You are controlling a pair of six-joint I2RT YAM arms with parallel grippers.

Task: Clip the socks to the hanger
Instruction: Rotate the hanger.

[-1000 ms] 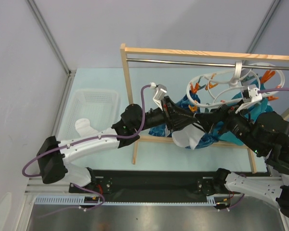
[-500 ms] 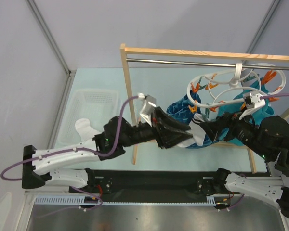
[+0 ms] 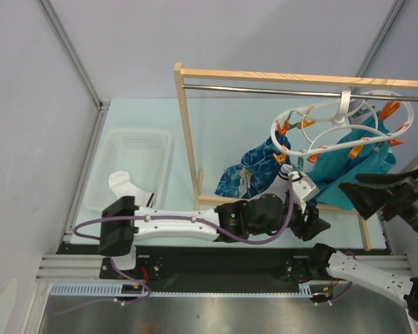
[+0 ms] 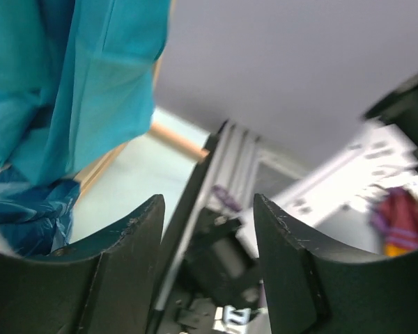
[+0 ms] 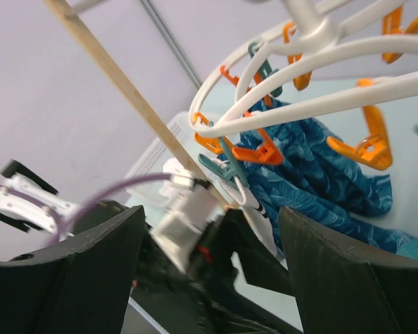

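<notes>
One of the socks (image 5: 256,217) hangs at the lower centre of the right wrist view, its striped cuff pinched in a teal clip (image 5: 219,170) on the near left rim of the hanger (image 5: 313,28). This puts the fabric below the ring, where it can drape freely. In the top view the left arm's wrist covers most of that spot. The other sock (image 3: 122,184) lies at the left of the top view, on the near edge of the white basket (image 3: 141,154), well apart from the hanger (image 3: 341,117); this half of the task is judged not yet done. The hanger hooks over the metal rail (image 3: 265,90) of the wooden rack (image 3: 188,139), which keeps its clips raised off the table and reachable from below. A blue patterned cloth (image 3: 247,174) and a teal garment (image 3: 352,163) also hang from it. The left gripper (image 3: 313,224) sits at lower centre of the top view, below the hanger. Its wrist view shows the left gripper (image 4: 209,209) with the fingers moderately apart and only the other arm's base and the table frame visible between them, so nothing is held. The right gripper (image 3: 366,195) hovers at the right edge, aimed toward the hanger. In its own view the right gripper (image 5: 210,212) has its fingers spread wide and empty, framing the clipped sock. With both grippers free, the next step is probably to work at the hanger. The left arm is the nearer one.
</notes>
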